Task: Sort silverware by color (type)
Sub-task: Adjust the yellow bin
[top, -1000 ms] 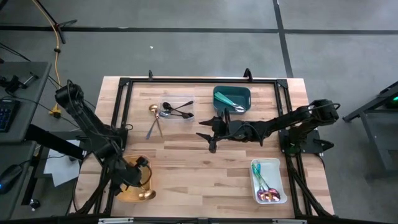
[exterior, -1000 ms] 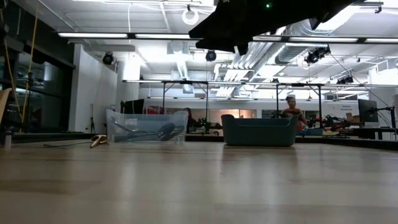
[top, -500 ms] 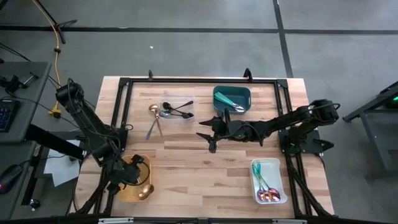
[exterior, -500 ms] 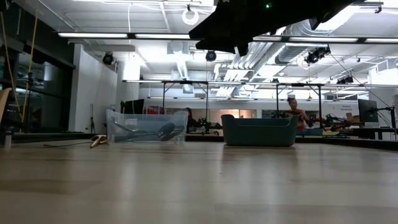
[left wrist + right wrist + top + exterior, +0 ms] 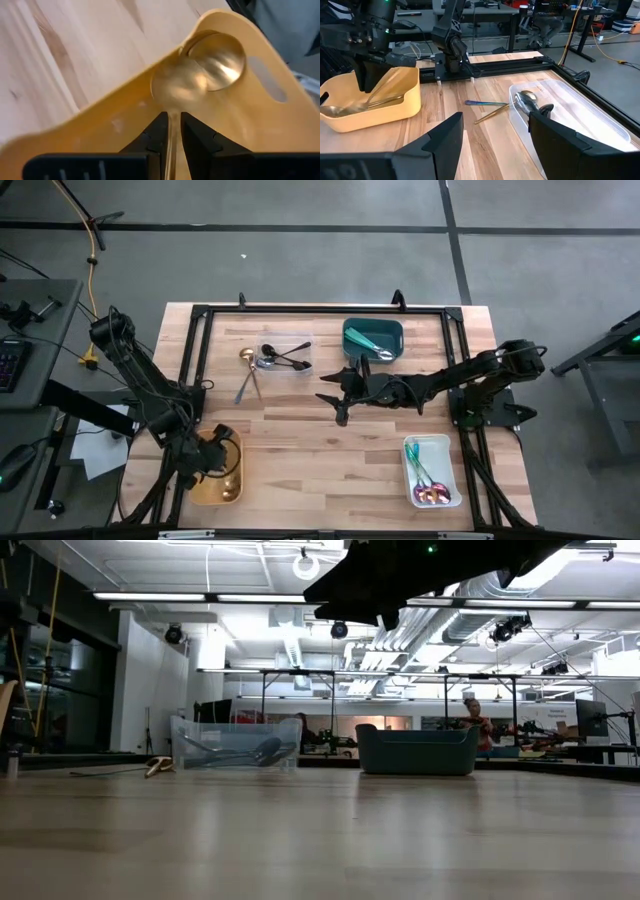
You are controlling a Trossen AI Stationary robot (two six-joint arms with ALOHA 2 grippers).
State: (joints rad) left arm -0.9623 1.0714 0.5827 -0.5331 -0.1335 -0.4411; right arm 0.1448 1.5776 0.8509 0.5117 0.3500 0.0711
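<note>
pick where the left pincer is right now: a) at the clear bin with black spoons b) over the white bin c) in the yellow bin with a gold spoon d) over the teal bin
c: the left pincer is down inside the yellow bin, and the left wrist view shows a gold spoon between its fingers.

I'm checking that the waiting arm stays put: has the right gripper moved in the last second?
No. In the high view the right gripper hangs at the same spot over the table, just below the teal bin, exactly as in both earlier pictures.

light: bright overhead strips | glare: gold spoon [image 5: 197,75] bowl | blur: left wrist close-up | shadows: soft
</note>
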